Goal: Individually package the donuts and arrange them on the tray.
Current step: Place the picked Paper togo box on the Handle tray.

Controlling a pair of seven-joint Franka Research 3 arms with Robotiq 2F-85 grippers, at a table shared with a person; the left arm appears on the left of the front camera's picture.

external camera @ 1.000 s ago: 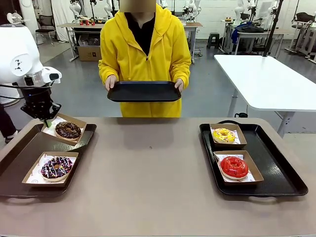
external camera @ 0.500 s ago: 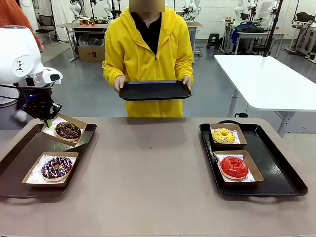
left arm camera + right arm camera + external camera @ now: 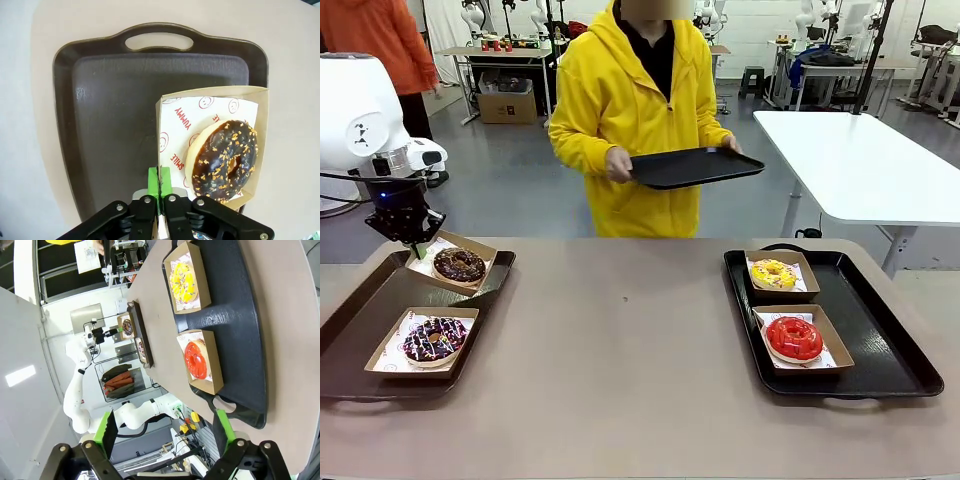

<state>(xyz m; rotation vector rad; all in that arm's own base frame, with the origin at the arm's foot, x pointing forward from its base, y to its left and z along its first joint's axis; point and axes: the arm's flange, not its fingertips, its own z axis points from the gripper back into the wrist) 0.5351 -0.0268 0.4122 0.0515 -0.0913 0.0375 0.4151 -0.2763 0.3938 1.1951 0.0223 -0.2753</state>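
Observation:
My left gripper (image 3: pixel 417 246) is shut on the left edge of a cardboard box (image 3: pixel 451 262) holding a chocolate donut (image 3: pixel 459 264) with nut crumbs, over the far corner of the left tray (image 3: pixel 360 320). In the left wrist view the fingertips (image 3: pixel 160 186) pinch the box wall (image 3: pixel 263 120) beside that donut (image 3: pixel 225 159), above the dark tray (image 3: pixel 110 115). A sprinkled dark donut (image 3: pixel 435 338) sits boxed on the same tray. On the right tray (image 3: pixel 880 340) are a boxed yellow donut (image 3: pixel 773 273) and red donut (image 3: pixel 793 337). My right gripper (image 3: pixel 165 429) is open, raised off to the side of the right tray.
A person in a yellow hoodie stands at the far side holding an empty black tray (image 3: pixel 695 167) in the air. Bare tabletop (image 3: pixel 620 330) lies between the two trays. A white table (image 3: pixel 860 160) stands behind on the right, and a person in orange (image 3: pixel 385 40) at the back left.
The person has turned and swung the black tray toward picture right. A person in orange has walked into the back left. Both arms stay still.

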